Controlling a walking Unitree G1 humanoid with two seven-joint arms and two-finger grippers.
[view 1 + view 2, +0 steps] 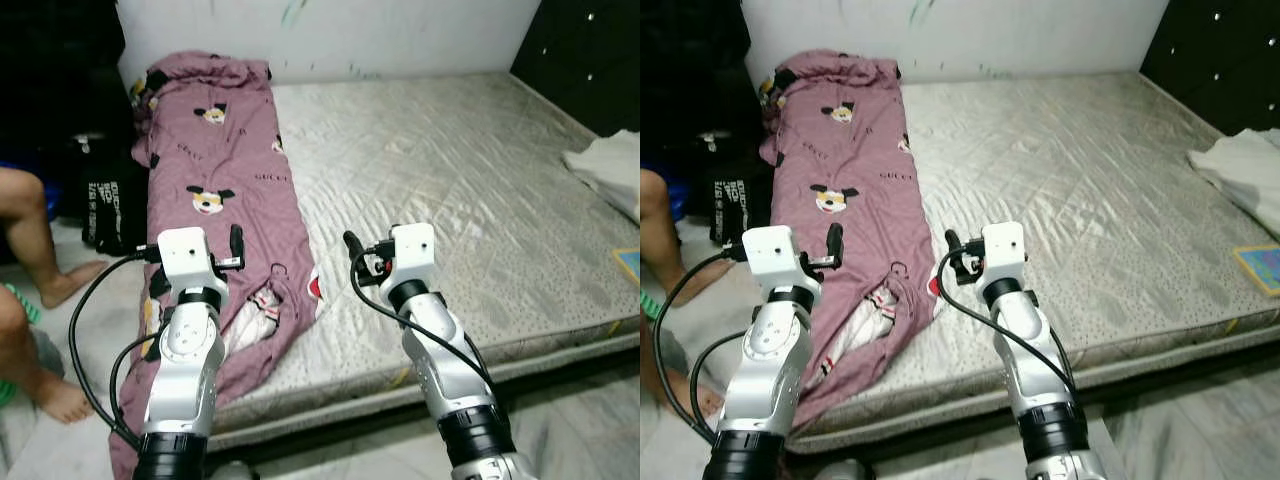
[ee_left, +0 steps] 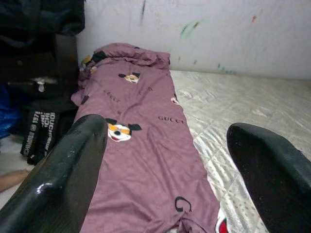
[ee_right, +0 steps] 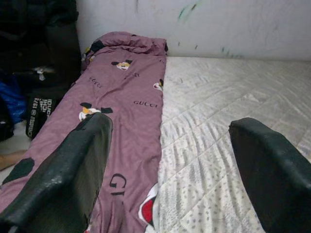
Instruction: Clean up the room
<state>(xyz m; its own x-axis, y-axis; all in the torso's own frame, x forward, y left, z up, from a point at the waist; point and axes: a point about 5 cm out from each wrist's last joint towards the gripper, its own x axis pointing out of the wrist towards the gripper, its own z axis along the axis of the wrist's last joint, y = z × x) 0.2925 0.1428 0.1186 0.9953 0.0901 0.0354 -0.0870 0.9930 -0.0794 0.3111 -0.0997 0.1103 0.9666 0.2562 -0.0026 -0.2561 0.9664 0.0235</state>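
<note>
Blanket: a mauve cartoon-print blanket (image 1: 225,210) lies lengthwise along the bare mattress (image 1: 450,210), its near end drooping over the edge
Left end effector (image 2: 165,174): released, fingers spread above the blanket; grasping nothing
Right end effector (image 3: 170,170): released, over the blanket's border with the mattress
Bystander: a person's legs (image 1: 35,260) on the floor beside a black bag (image 1: 115,205)

Bare quilted mattress (image 1: 450,200) fills most of the head views, grey-silver, no sheet. Mauve cartoon-mouse printed blanket (image 1: 215,170) runs lengthwise along its left edge, bunched at the far end by the wall, near end spilling over the front left corner toward the floor. White folded cloth (image 1: 610,170) at the right edge of frame. Flat blue-and-yellow item (image 1: 1260,268) lies lower right, near the mattress corner; can't tell what it is.
</note>
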